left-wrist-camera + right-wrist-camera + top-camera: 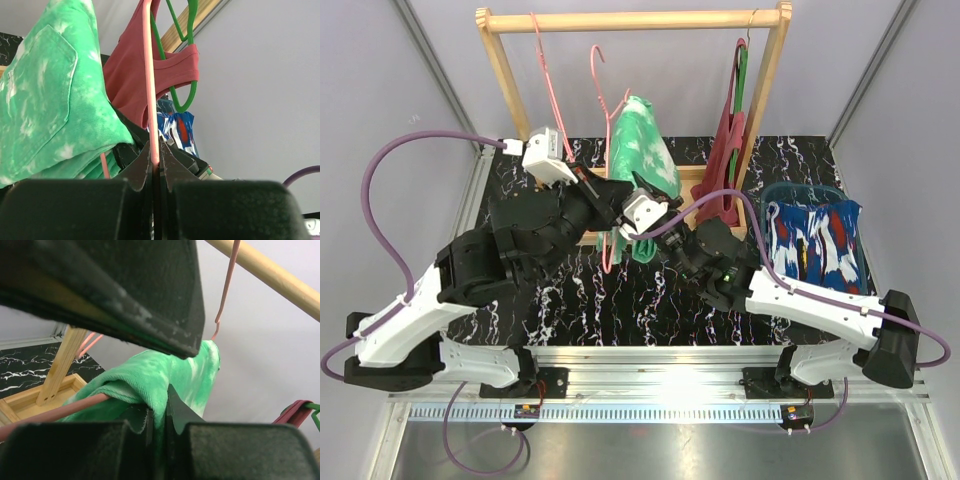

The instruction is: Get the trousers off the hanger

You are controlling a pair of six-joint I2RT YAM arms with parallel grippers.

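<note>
On the black marbled table point(620, 295) a wooden rack point(630, 20) stands at the far side, its rail carrying a pink wire hanger point(545, 80) on the left and a maroon tank top point(728, 160) on a green hanger point(742, 62) on the right, while a teal basket point(805, 187) sits at the right.

Pale grey walls point(380, 60) closed in a black, white-veined tabletop point(620, 300); a wooden rack point(630, 20) stood at its far side, a bright metal rail point(660, 362) along the near edge.

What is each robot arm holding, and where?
Left end effector grips the pink hanger by its rod; right end effector pinches the green trousers at a fold.
</note>
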